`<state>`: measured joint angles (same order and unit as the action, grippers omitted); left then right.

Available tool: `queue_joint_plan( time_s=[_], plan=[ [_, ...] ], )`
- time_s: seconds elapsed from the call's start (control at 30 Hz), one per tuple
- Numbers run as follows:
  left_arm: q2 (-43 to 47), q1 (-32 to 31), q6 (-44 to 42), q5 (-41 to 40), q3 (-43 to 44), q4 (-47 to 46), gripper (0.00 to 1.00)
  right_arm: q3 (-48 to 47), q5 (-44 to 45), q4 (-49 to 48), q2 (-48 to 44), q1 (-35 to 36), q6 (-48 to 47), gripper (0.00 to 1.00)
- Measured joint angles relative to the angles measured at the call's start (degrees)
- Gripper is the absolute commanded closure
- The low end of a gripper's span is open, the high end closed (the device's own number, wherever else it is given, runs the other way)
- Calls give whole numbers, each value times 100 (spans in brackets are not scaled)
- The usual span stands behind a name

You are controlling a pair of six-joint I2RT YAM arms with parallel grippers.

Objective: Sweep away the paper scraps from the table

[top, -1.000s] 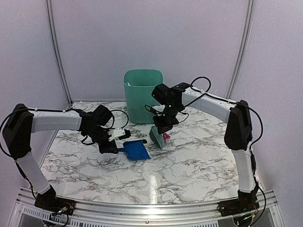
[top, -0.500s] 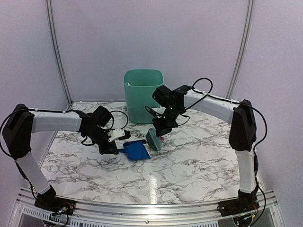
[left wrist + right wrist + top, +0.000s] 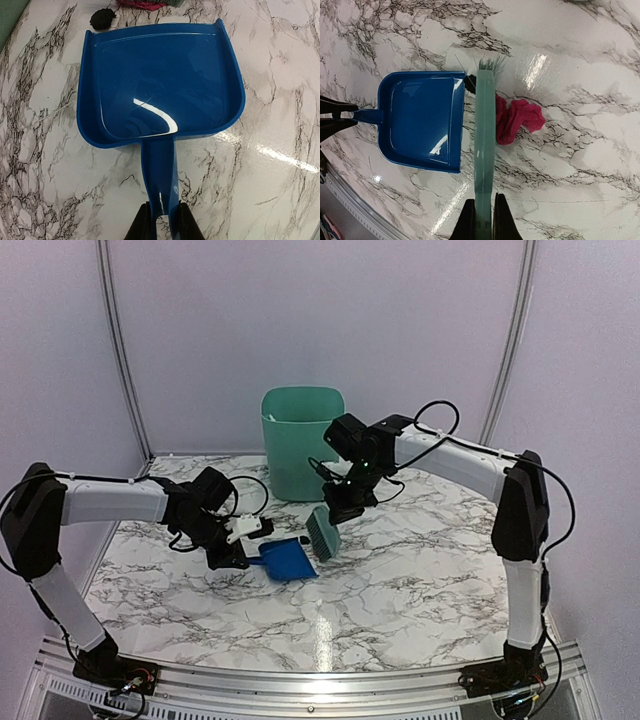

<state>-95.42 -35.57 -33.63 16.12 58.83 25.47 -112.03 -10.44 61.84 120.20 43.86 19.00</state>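
From above, the right pincer (image 3: 344,509) grips the brush (image 3: 322,532) at the open mouth of the dustpan (image 3: 291,559); the left wrist shows the left pincer (image 3: 162,221) clamping its handle, a black scrap (image 3: 102,18) just off its lip; the right wrist puts the red scrap (image 3: 521,119) across the brush from the dustpan.

The dustpan (image 3: 290,560) is laid flat on the worktop (image 3: 420,580), a bit left of centre, its handle gripped by the left end effector (image 3: 161,220). The brush (image 3: 323,533), held by the right end effector (image 3: 483,220), is placed across the pan's open mouth. One of the paper scraps (image 3: 520,120) is found just beyond the brush. The bin (image 3: 302,440) is set behind everything.
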Motion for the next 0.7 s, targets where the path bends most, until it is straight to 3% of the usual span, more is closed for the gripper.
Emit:
queue_joint_plan(
  time_s=[0.7],
  plan=[
    [389, 0, 9, 26, -448, -280, 100, 734, 992, 44, -999, 7, 254, 100]
  ],
)
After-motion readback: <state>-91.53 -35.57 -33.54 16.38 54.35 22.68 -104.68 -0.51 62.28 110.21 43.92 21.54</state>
